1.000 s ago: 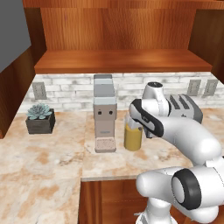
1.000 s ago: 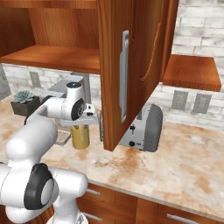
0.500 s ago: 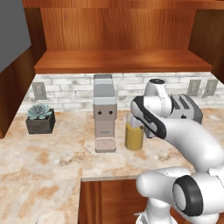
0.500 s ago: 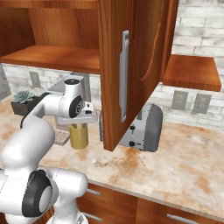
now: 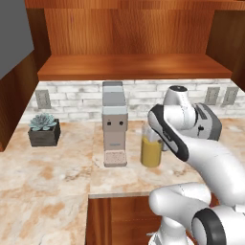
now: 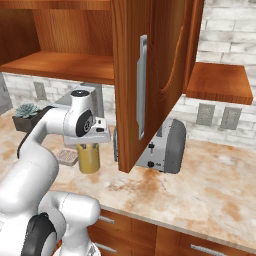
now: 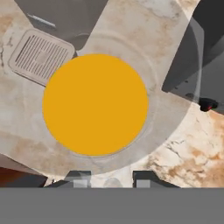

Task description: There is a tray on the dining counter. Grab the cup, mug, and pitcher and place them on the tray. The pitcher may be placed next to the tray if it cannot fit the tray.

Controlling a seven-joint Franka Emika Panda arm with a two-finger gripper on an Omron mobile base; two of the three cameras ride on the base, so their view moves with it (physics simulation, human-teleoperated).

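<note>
Pitcher look: the pitcher (image 5: 151,152) is a clear glass cylinder filled most of the way with amber-yellow liquid; in the hand view it (image 7: 95,105) reads as a flat orange disc inside a faint clear ring.
Pitcher place: it is held upright by the gripper, just off the desk (image 5: 43,177), just right of the coffee machine's drip grate and left of the toaster, directly under the robot's hand.
Succulent: one small green succulent (image 5: 43,129) in a dark square pot, far left on the desk, well apart from the pitcher.
Coffee machine: one grey coffee machine (image 5: 114,123), upright against the brick wall, its grate (image 7: 40,56) near the pitcher's base.
Pitcher count: one.
Gripper: the gripper (image 7: 111,179) hangs straight above the pitcher, looking down into it; its two dark tips sit at the near edge of the glass rim.
Jaws: partly apart, a narrow gap between the two tips; they pinch the pitcher's rim.
Toaster: one grey toaster (image 6: 166,146), right of the pitcher, partly behind the cabinet door.
Cabinet door: one wooden door (image 6: 147,75) with a long metal handle, standing open in front of the toaster.
Wall outlets: two (image 6: 204,114) on the brick wall right of the toaster.
</note>
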